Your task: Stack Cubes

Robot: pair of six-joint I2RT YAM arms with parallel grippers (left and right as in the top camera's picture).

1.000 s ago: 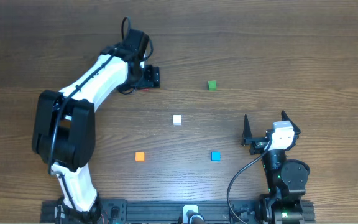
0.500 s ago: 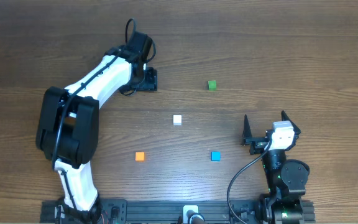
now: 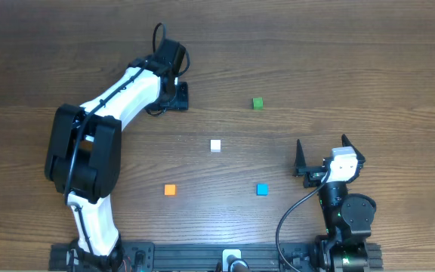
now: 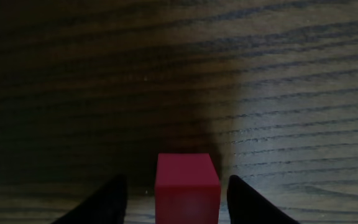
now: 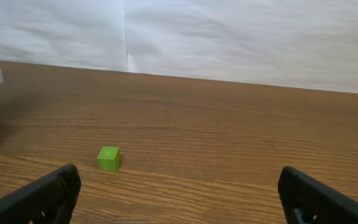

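counter (image 3: 368,60): Five small cubes are carried on the wood-grain surface, well apart from one another.
left arm (image 3: 119,94): It is stretched from its base towards 11 o'clock of the counter's middle.
left claw (image 3: 180,95): It is half open and closing, with nothing pinched. Its fingers (image 4: 114,199) are set either side of the red cube (image 4: 187,186), with a gap at each face.
right claw (image 3: 322,155): It is spread and empty, parked at 3 o'clock.
cube places: The white cube (image 3: 215,145) is found near the middle. The green cube (image 3: 257,103) is at 1 o'clock, the blue cube (image 3: 262,189) at 5 and the orange cube (image 3: 170,190) at 7.
handling: The cubes are judged light, rigid and smooth-faced. Little force should be needed, though a skewed squeeze could twist one out.
hold: Two opposite side faces are best taken, squarely and at mid-height, so that top and bottom are left free for stacking.
views compared: The gaps beside the red cube are given by the left wrist view. From above, the claw's body lies over that spot. The spacing of the other cubes is given by the top view. In the right wrist view the green cube is seen low and side-on.
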